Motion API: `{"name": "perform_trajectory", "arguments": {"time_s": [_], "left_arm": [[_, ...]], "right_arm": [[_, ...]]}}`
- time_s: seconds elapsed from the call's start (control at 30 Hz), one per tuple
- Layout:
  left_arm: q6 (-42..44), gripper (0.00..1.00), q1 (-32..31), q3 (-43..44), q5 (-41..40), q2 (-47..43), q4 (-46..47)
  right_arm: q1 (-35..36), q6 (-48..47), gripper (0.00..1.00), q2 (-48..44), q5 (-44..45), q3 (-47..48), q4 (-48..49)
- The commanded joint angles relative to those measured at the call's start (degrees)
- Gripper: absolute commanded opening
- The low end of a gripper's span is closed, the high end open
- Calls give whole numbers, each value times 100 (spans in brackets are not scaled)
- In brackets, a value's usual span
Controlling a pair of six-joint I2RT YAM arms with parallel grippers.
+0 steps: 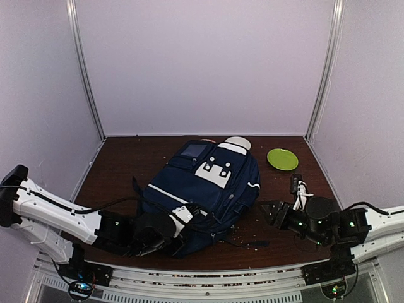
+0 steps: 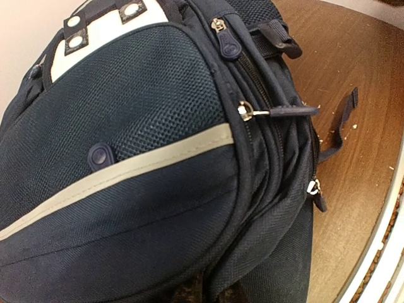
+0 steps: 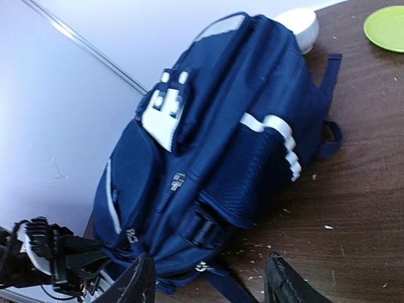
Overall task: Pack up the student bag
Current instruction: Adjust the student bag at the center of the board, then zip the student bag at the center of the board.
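Observation:
The student bag (image 1: 208, 186) is a large navy backpack with grey stripe trim and white buckle patches, lying flat mid-table. My left gripper (image 1: 163, 237) is pressed into its near end. In the left wrist view the bag (image 2: 145, 126) fills the frame, and its fabric bunches to a point at the bottom centre, hiding my fingers. The jaws look closed on that fabric. My right gripper (image 1: 270, 213) is open and empty, low over the table right of the bag. Its fingertips (image 3: 139, 281) stand wide apart, facing the bag's (image 3: 221, 139) side. The zippers in view look closed.
A green plate (image 1: 282, 159) lies at the back right, also in the right wrist view (image 3: 386, 28). A white rounded object (image 1: 238, 144) sits at the bag's far end. Crumbs (image 1: 252, 243) litter the brown table. A loose strap (image 2: 341, 129) trails from the bag.

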Motion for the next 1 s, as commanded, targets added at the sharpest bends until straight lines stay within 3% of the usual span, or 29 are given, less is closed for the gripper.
{"name": "perform_trajectory", "arguments": {"time_s": [0.0, 0.2, 0.67, 0.97], "left_arm": [[-276, 0, 238, 307, -4, 56, 531], [-609, 0, 344, 187, 310, 95, 856], [-1401, 0, 986, -905, 1119, -969, 1879], [-1429, 0, 1222, -1060, 1453, -1223, 1893]], "right_arm": [[-17, 22, 59, -327, 363, -1005, 1469], [-9, -954, 57, -28, -549, -797, 1486], [73, -1313, 56, 768, -1138, -603, 1762], [84, -1156, 54, 1283, -1403, -506, 2322]]}}
